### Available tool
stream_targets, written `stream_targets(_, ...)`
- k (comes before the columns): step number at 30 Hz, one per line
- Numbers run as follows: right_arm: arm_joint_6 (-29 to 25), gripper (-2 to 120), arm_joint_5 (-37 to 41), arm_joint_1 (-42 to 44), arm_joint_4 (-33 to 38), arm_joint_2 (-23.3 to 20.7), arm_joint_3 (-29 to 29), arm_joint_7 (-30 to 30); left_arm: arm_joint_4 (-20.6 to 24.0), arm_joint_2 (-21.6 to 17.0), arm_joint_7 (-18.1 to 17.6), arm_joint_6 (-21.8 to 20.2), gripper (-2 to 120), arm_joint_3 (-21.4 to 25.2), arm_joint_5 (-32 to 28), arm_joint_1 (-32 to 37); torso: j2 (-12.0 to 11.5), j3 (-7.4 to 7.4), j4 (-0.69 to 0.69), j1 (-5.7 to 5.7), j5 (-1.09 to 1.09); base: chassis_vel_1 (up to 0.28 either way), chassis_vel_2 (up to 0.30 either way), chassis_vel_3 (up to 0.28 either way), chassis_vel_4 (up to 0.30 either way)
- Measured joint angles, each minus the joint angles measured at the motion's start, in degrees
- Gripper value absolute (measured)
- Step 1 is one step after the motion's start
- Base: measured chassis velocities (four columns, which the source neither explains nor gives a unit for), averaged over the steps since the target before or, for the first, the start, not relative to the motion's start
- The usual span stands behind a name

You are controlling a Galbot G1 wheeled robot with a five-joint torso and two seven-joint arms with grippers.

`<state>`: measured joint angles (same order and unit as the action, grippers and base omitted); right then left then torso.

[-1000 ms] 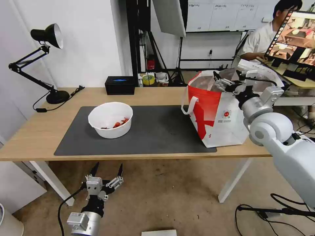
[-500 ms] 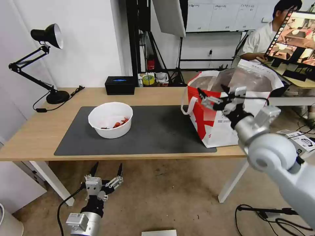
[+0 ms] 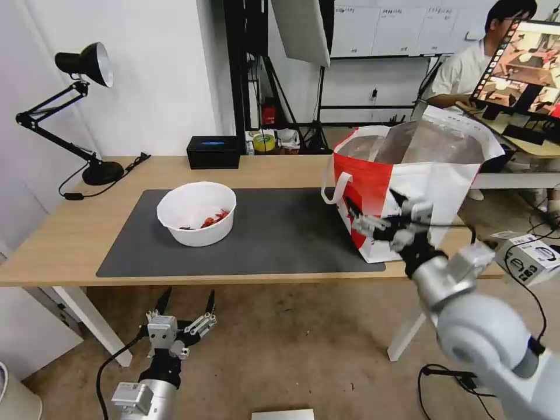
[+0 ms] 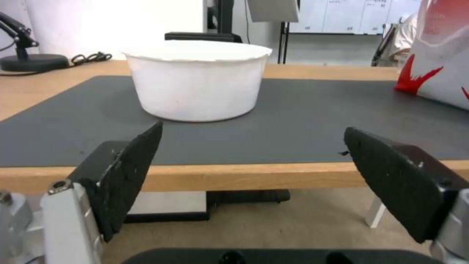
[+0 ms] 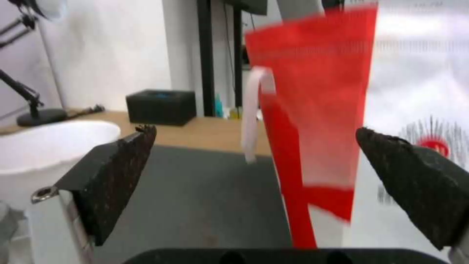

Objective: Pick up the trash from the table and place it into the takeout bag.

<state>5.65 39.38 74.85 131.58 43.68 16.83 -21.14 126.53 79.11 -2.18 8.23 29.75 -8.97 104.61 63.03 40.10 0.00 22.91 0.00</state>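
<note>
A white round plastic bowl (image 3: 196,220) with red scraps stands on the dark grey mat (image 3: 280,233) of the light-wood table (image 3: 70,233); the bowl (image 4: 195,86) faces my left wrist camera, and its edge (image 5: 44,146) shows in the right wrist view. The white-and-red takeout bag (image 3: 408,192) stands open at the mat's right end, and its red corner (image 5: 317,110) is close before my right gripper. My right gripper (image 3: 376,211) is open and empty in front of the bag's near side. My left gripper (image 3: 185,298) hangs open and empty in front of the table's front edge.
A black box (image 3: 214,151) and a black desk lamp (image 3: 81,111) stand at the back of the table. A seated person and a monitor (image 3: 519,64) are behind the bag. Cables and a small carton (image 3: 528,256) lie on the floor at the right.
My right gripper has come down and back from the bag's mouth to its near side, open and empty. The left gripper has stayed almost still.
</note>
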Motion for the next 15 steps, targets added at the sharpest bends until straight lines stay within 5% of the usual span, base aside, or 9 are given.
stream_targets(15,-8.4,100,-12.4,7.6,-5.6,6.3,-4.6,-0.8,-0.2,0.1,0.0,0.2,100,0.0,0.0,0.1,0.0,0.00,0.00,0.00,0.00,0.000,0.000,0.000,0.000)
